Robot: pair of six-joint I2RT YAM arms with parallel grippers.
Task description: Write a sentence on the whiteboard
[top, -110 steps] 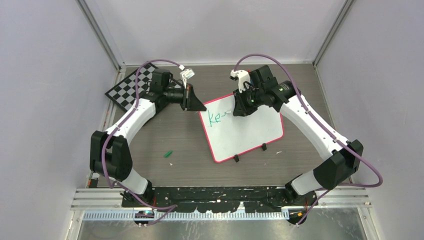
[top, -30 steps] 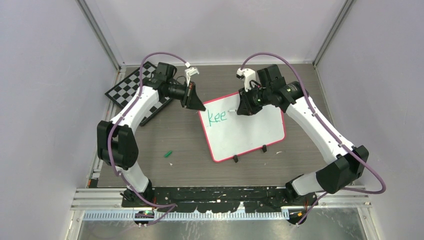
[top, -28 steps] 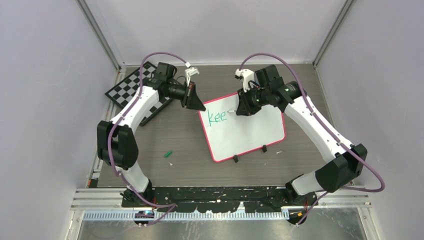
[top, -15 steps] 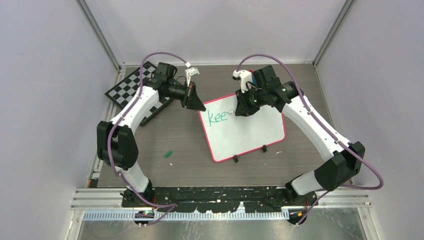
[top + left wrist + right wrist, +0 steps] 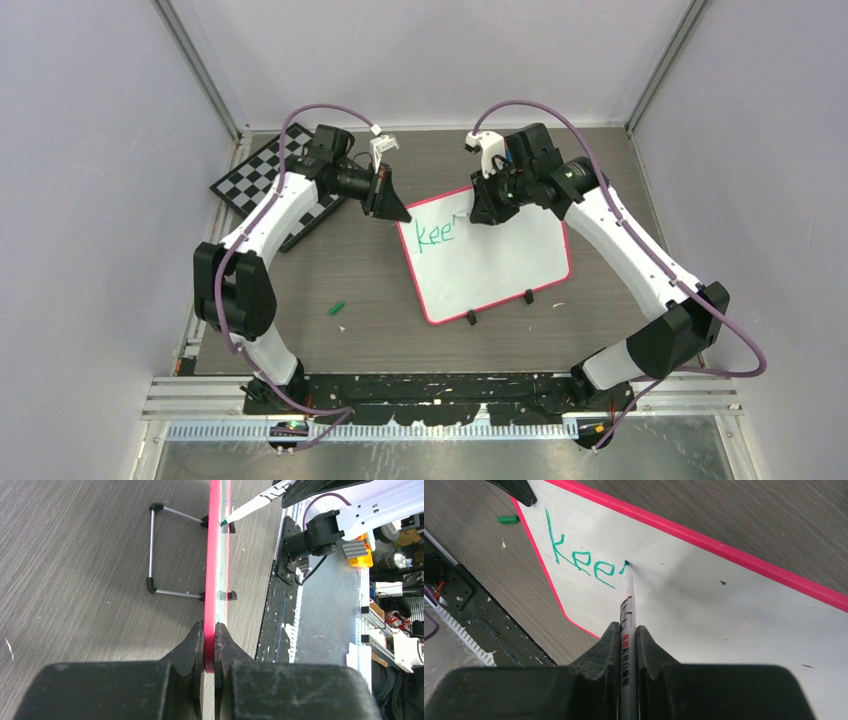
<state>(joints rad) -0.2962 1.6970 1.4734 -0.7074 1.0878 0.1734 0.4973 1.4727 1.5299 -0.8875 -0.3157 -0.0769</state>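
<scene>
Left tool [image 5: 209, 628] pinches the whiteboard [image 5: 500, 270] rim to steady it, while right tool [image 5: 626, 630] clamps the green marker [image 5: 627, 600], tip touching just after the "kee" lettering [image 5: 584, 565].

Both arms wear one livery: the left arm [image 5: 265, 225] and the right arm [image 5: 620, 240] have smooth white shells on the long links and chunky matte-black housings at the joints, the biggest a boxy black elbow [image 5: 235, 295] on each. A purple cable [image 5: 325, 107] runs along every arm (thin, glossy, looping free in places) to a small white fitting [image 5: 381, 146] at the wrist. The left gripper [image 5: 209, 626] and right gripper [image 5: 627, 626] are black too, their wedge-shaped fingers [image 5: 187, 647] dull and marked with pale scratches.
</scene>
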